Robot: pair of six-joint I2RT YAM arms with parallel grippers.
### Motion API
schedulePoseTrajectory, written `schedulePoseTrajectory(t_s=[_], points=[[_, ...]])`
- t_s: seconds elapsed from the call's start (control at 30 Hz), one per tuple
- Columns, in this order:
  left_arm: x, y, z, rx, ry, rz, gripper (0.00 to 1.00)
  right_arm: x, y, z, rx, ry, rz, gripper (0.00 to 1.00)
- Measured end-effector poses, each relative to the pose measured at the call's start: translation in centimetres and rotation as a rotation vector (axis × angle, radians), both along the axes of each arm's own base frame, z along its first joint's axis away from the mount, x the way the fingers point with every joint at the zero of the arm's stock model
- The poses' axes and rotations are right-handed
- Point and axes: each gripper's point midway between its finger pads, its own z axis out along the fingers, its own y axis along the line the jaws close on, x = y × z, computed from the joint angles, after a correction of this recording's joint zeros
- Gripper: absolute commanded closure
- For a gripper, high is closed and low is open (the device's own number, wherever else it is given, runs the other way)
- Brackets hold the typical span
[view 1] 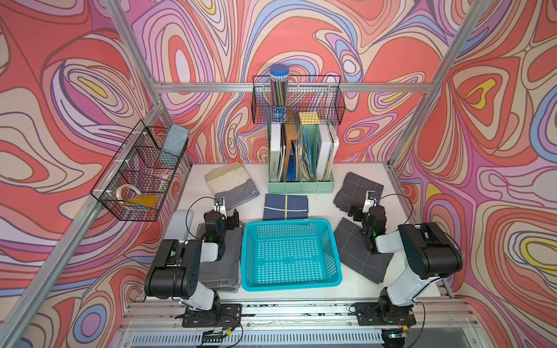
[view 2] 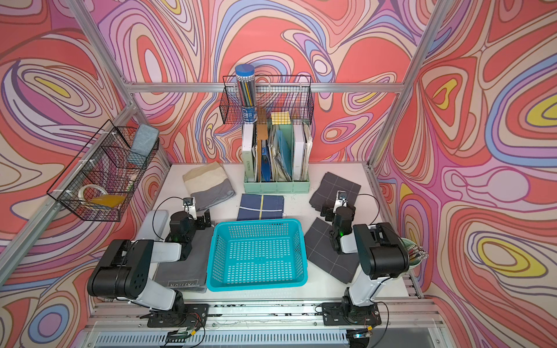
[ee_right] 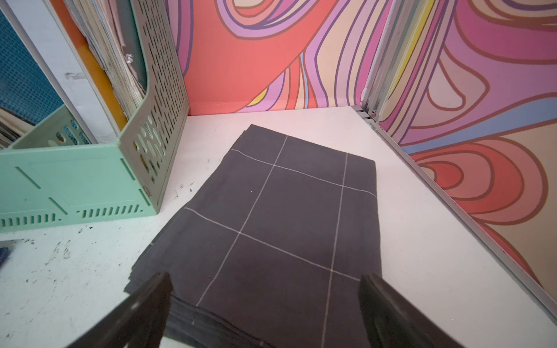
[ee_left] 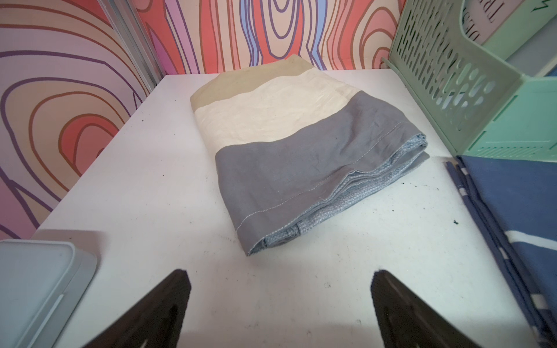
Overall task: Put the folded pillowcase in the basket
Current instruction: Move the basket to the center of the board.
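Turquoise plastic, the basket sits empty at lower centre in both top views, between the two arms so either can drop into it. Folded cloths ring it on the table, none inside; which one is the pillowcase meant is unclear. Wide open and empty, the left gripper hangs short of the striped cloth, upper left of the basket; the right gripper, as wide and empty, straddles the near edge of a grid cloth, upper right, likely lining up a pinch
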Motion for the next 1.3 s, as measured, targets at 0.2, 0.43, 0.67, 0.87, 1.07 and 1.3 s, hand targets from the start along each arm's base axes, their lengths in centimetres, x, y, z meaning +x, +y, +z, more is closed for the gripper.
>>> schedulePoseTrajectory(t_s=[0.2, 0.43, 0.67, 0.87, 1.07, 1.3], points=[[0.1, 0.8, 4.2, 0.029, 0.039, 0.055, 0.01, 1.7, -0.8, 2.2, -0.027, 0.064, -0.090, 0.02], [-2.4, -0.4, 27.3, -0.094, -0.327, 0.089, 0.01, 3.3, 0.2, 18.8, 0.195, -0.119, -0.157, 0.02], [-12.7, 2.3, 31.4, -0.458, -0.458, 0.223, 0.93, 1.4, 1.8, 19.5, 0.501, -0.038, -0.117, 0.91], [-11.6, 0.5, 23.7, -0.552, -0.043, 0.262, 1.00, 0.5, 6.8, 11.3, 0.529, 0.382, -0.037, 0.64], [-11.9, -3.0, 14.7, -0.608, 0.453, 0.256, 0.74, -5.9, 14.4, 8.9, 0.478, 0.652, 0.141, 0.41], [-17.8, -8.8, 9.7, -0.672, 0.764, 0.105, 0.53, -12.2, 15.0, 7.9, 0.486, 0.811, 0.195, 0.32]])
